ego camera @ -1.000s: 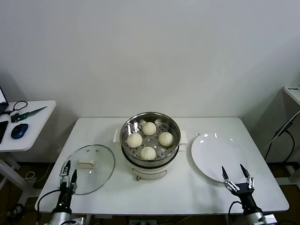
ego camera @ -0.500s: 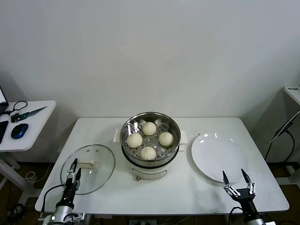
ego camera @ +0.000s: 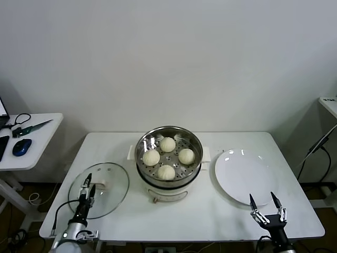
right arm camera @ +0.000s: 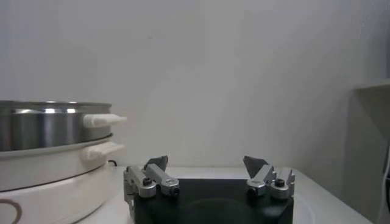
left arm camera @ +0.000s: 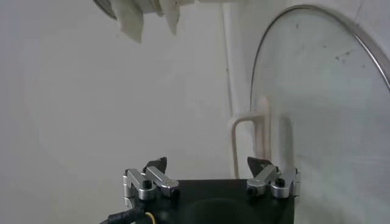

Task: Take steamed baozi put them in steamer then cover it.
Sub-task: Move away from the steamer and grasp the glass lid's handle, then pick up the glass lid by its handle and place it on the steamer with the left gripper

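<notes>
Four steamed baozi (ego camera: 167, 157) sit on the perforated tray inside the steamer (ego camera: 168, 163) at the centre of the surface (ego camera: 210, 211). The cover (ego camera: 99, 190) lies flat left of the steamer, with the left gripper (ego camera: 87, 186) over it, jaws open. The right gripper (ego camera: 266, 207) hovers open near the white plate (ego camera: 243, 176).

The steamer (right arm camera: 42, 158) is cut off by the right wrist view's edge.

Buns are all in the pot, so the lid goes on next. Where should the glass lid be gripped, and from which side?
Probably grip the flat white handle at the centre of the glass lid, coming in level from the near side. The lid lies flat on the table, its thin rim offering little hold. The open left end effector is nearest.
</notes>
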